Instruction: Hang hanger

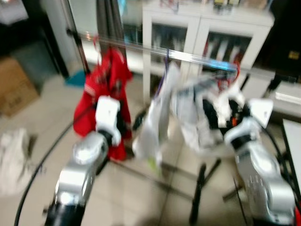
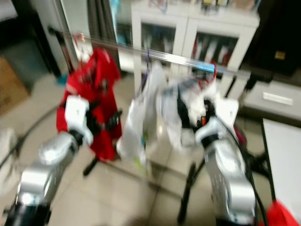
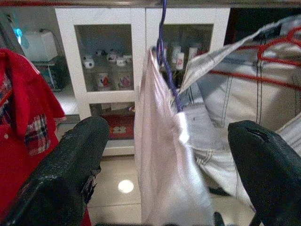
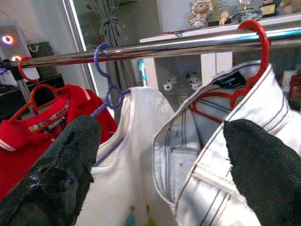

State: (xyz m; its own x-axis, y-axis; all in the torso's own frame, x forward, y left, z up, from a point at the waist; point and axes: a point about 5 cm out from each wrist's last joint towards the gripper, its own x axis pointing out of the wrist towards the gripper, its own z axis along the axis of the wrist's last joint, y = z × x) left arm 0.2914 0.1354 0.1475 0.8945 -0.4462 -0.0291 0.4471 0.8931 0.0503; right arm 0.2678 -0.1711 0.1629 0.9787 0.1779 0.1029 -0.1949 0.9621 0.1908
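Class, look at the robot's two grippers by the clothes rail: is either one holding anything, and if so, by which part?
Nothing is held. The left gripper and right gripper are both open, fingers spread apart, with the white garment hanging on the rail beyond them.

A floor of pale glossy tiles (image 1: 42, 136) runs back to a white cabinet with glass doors (image 1: 197, 33), small jars and figurines on its shelves. A dark grey curtain (image 4: 110, 42) hangs tied beside a tall pane of glass. A brown cardboard box (image 1: 14, 87) sits on the floor at the left, and a white surface (image 2: 282, 155) edges in at the right.
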